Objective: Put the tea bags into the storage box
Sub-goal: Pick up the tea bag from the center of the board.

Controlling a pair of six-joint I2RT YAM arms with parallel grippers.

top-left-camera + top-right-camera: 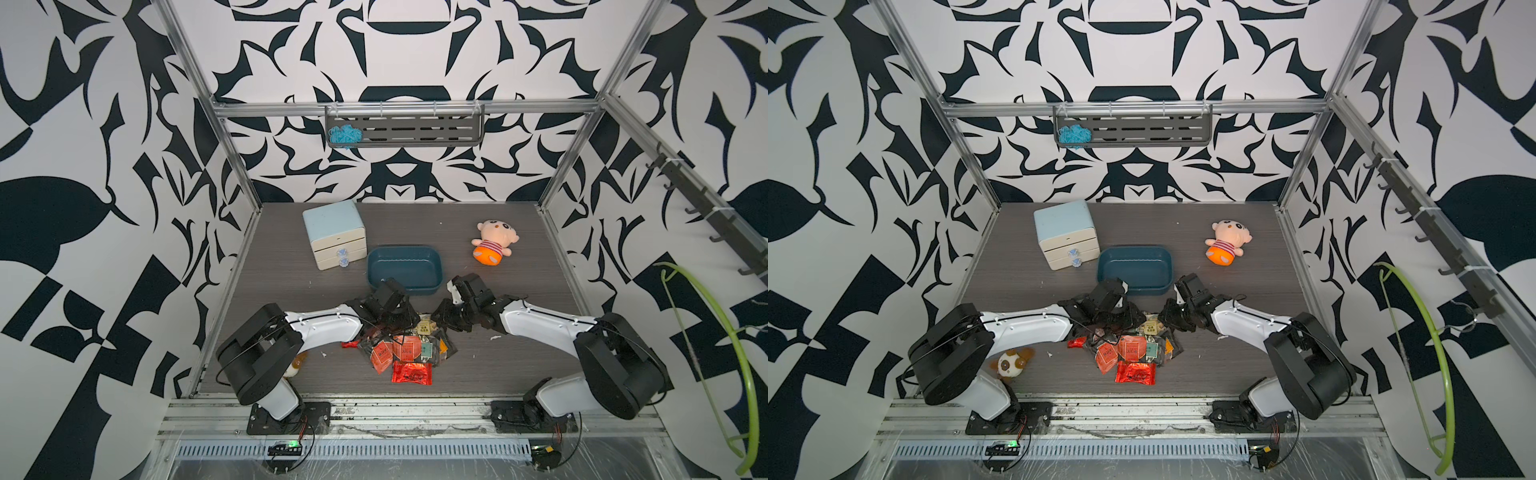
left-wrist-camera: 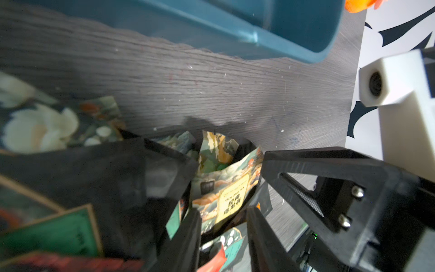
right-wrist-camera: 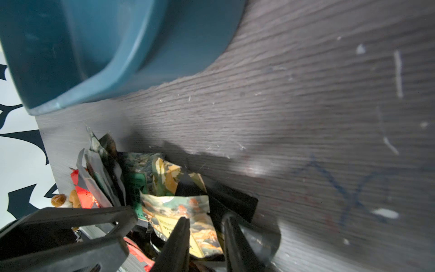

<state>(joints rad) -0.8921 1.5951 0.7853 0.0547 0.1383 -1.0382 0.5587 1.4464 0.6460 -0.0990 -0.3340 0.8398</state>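
Before storage box, left hand, right hand seemingly astride tea bags, grip unclear; cabinet, doll flanking

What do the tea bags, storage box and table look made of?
The tea bags look like foil laminate: the red sachet glints and creases, a printed sachet is crumpled. The storage box looks like moulded plastic, teal, semi-matte, with rounded corners and soft highlights. The table shows grey wood grain, probably matte laminate, scuffed.
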